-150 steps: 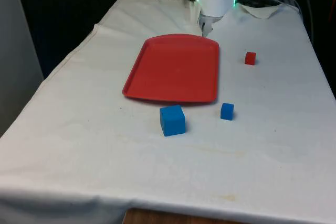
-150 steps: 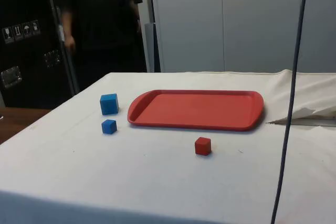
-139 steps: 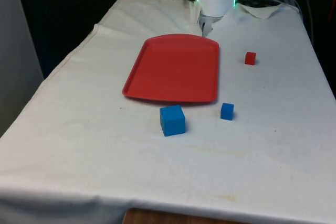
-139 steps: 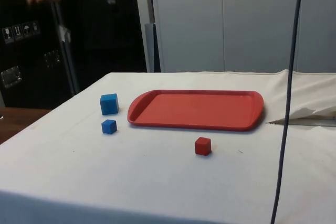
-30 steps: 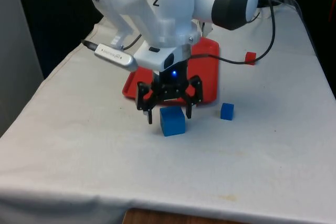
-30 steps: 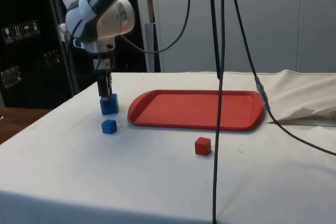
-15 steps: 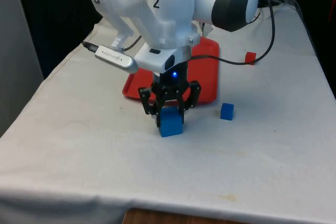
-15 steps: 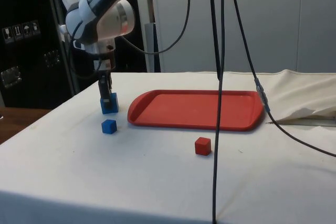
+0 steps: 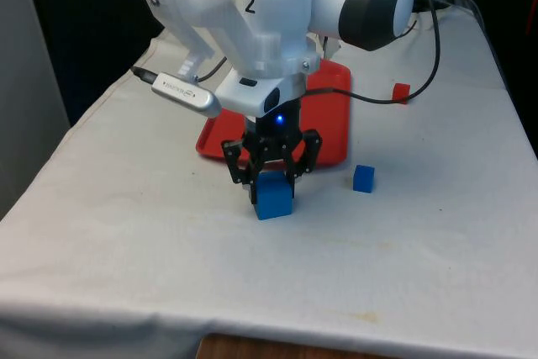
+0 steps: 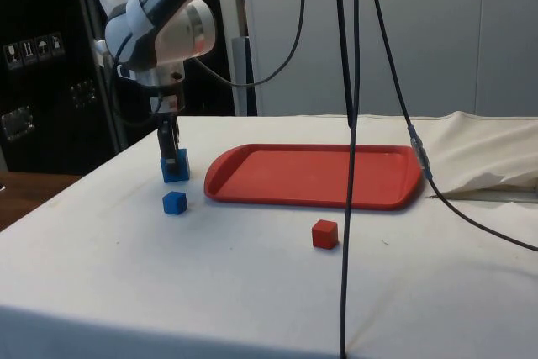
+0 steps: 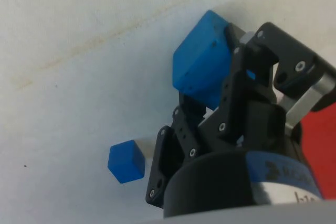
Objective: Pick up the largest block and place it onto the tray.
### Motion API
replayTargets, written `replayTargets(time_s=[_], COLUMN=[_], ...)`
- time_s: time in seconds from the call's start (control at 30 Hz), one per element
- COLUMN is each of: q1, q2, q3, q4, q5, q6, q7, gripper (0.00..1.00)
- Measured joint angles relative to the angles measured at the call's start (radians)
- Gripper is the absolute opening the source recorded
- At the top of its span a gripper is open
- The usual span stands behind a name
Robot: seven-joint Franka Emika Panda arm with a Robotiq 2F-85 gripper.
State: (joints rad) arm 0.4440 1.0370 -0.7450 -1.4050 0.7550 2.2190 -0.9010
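Three blocks on the table (image 9: pixel 126 233); I take the red tray (image 10: pixel 336 176) as my landmark. The large blue block (image 9: pixel 273 195) sits on the cloth just off the tray's near short edge, and my gripper (image 9: pixel 271 176) is down over it, jaws pinching its two sides. The wrist view shows the same block (image 11: pixel 202 66) held between the fingers (image 11: pixel 247 77). I judge the grasp step done, the lift not yet begun. The small blue block (image 9: pixel 363 178) lies near the same tray edge; the red block (image 9: pixel 401 92) lies beside the tray's long side. Next I need a straight lift clear of the tray's rim, then a carry over its bare middle.
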Motion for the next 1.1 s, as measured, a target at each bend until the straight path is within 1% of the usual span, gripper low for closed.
replayTargets(time_s=[0.53,0.67,0.77,0.83,0.87,0.9,0.93,1.1], q1=[0.001,0.003,0.009,0.016,0.024,0.028,0.028,0.043], q2=[0.000,-0.002,-0.010,-0.017,-0.026,-0.031,-0.031,-0.059], q3=[0.000,-0.005,-0.018,-0.029,-0.041,-0.047,-0.047,-0.074], q4=[0.000,0.000,-0.001,-0.003,-0.007,-0.009,-0.009,-0.018], q5=[0.000,0.000,0.000,-0.001,-0.001,-0.002,-0.002,-0.003], q6=[-0.001,-0.002,-0.013,-0.023,-0.033,-0.038,-0.038,-0.056], q7=[0.000,0.001,0.001,0.001,0.001,0.001,0.001,-0.001], gripper=[0.00,0.00,0.00,0.00,0.00,0.00,0.00,0.00])
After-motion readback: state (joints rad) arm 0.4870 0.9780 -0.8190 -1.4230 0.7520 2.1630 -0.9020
